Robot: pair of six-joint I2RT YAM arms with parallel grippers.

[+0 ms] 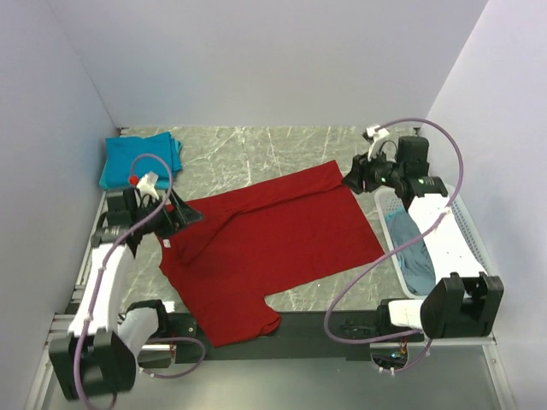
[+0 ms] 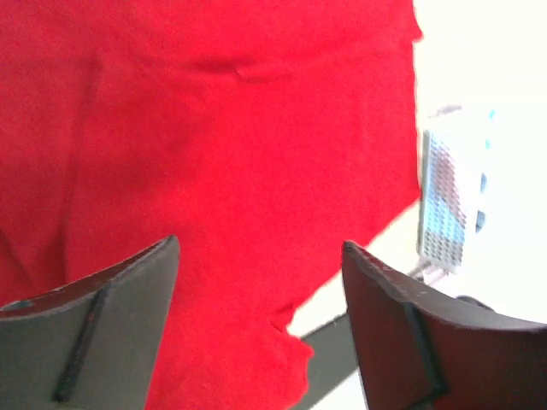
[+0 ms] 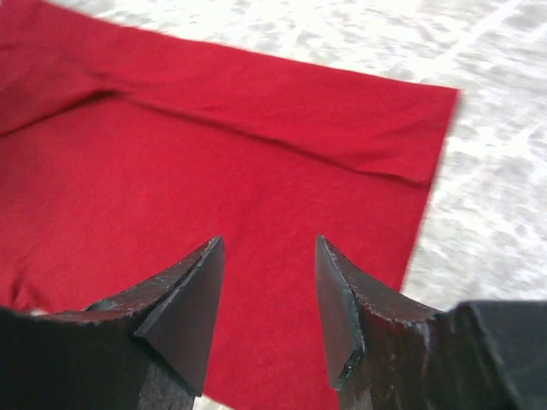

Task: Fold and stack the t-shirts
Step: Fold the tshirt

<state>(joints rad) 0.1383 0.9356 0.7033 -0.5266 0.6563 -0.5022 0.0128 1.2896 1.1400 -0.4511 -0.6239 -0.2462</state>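
Your left gripper (image 2: 261, 248) and right gripper (image 3: 269, 248) both sit released, empty. The red shirt (image 1: 273, 248) looks light and floppy, so pinch its corners.

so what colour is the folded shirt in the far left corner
The folded shirt is teal, clearest in the top external view.

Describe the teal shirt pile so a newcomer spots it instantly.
Take the marble-patterned table, then its far left corner. The teal t-shirt pile lies there, folded flat. It alone is teal and folded; the red t-shirt is spread open mid-table.
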